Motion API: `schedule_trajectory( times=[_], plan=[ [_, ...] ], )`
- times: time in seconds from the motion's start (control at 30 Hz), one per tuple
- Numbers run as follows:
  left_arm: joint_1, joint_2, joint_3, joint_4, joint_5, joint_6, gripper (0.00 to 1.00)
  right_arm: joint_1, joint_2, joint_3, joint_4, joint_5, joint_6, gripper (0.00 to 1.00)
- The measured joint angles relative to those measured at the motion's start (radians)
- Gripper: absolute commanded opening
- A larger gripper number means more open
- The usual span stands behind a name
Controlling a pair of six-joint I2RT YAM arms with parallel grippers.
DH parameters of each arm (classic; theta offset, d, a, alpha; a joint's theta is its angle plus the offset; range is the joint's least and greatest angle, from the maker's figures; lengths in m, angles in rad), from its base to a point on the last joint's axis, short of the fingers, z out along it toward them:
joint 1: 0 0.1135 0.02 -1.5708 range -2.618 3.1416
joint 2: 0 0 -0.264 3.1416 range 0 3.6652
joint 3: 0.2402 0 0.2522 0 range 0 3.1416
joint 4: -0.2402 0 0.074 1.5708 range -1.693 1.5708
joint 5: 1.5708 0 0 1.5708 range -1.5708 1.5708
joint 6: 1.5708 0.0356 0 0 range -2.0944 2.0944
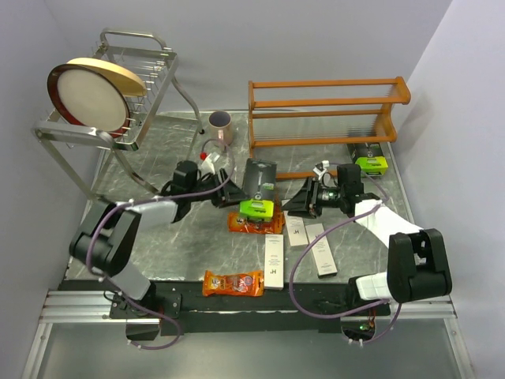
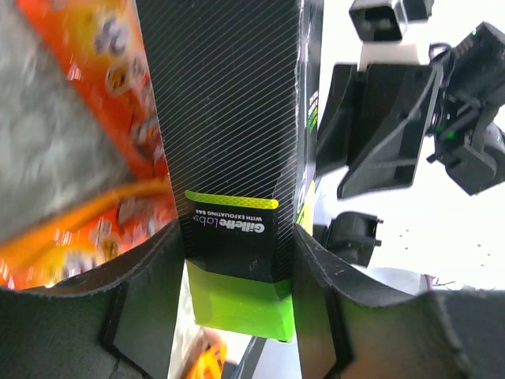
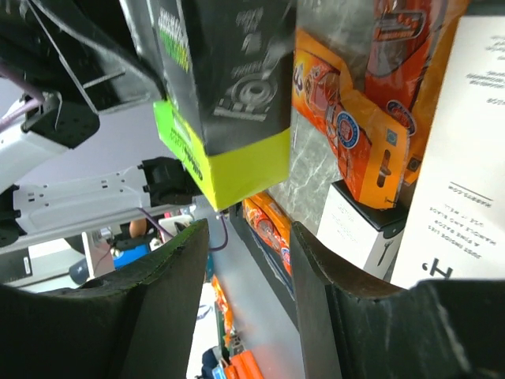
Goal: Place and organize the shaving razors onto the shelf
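My left gripper point(image 1: 239, 193) is shut on a lime-green-and-black razor pack point(image 1: 258, 189), held over an orange packet point(image 1: 254, 225). In the left wrist view the pack point(image 2: 233, 142) sits clamped between both pads of the gripper point(image 2: 237, 241). My right gripper point(image 1: 294, 200) is open and empty, just right of that pack. In the right wrist view the pack point(image 3: 229, 103) hangs beyond the open gripper point(image 3: 248, 237). The orange-brown shelf point(image 1: 327, 114) stands at the back right. A second green pack point(image 1: 371, 164) lies by its right foot.
Three slim white boxes point(image 1: 273, 260) point(image 1: 296, 230) point(image 1: 321, 249) lie in front of the right gripper. Another orange packet point(image 1: 233, 283) lies near the front edge. A mauve mug point(image 1: 219, 126) and a silver wire rack with a plate point(image 1: 99, 95) stand at the back left.
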Motion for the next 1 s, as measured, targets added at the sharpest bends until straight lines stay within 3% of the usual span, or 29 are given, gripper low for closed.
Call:
schedule_trajectory(
  times=[0.37,0.83,1.0],
  plan=[
    [-0.019,0.244,0.126,0.080,-0.002,-0.121,0.41,-0.074,-0.055,-0.034,0.026,0.003,0.008,0.53],
    [-0.029,0.449,0.278,0.154,-0.022,-0.272,0.43,-0.101,-0.049,-0.038,0.026,0.004,0.003,0.53],
    [-0.029,0.488,0.347,0.135,-0.045,-0.315,0.43,-0.102,-0.032,0.014,-0.040,0.045,-0.064,0.49]
  ],
)
